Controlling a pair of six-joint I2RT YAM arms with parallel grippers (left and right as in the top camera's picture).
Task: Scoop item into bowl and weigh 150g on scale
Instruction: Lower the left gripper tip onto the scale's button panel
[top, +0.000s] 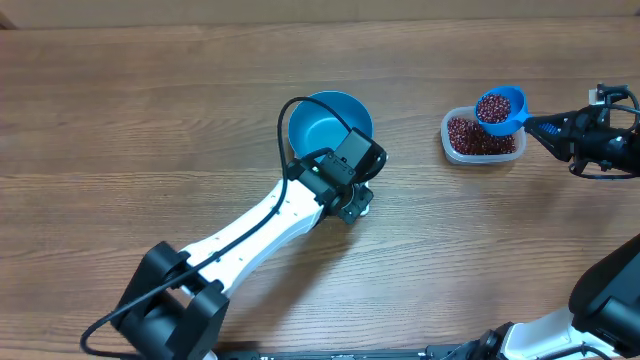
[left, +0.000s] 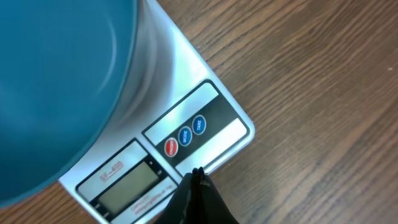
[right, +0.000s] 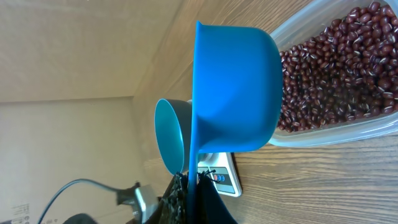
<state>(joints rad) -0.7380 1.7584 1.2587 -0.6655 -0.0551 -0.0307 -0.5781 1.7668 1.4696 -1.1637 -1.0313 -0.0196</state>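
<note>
I see a clear plastic tub (top: 446, 132) on the wooden surface (top: 150, 120), a small blue scoop (top: 513, 110) raised just above the tub's rim.

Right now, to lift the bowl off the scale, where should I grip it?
Take the bowl by its rim, one finger inside, one outside, from above at the far side. Its wall is round and smooth, likely too wide to span, and the left gripper hangs over the near edge of the scale.

White arm links (top: 262, 222), black joints (top: 352, 160), cables (top: 283, 125)

Robotics lab: arm (top: 270, 215) on wooden table (top: 120, 100)
</note>
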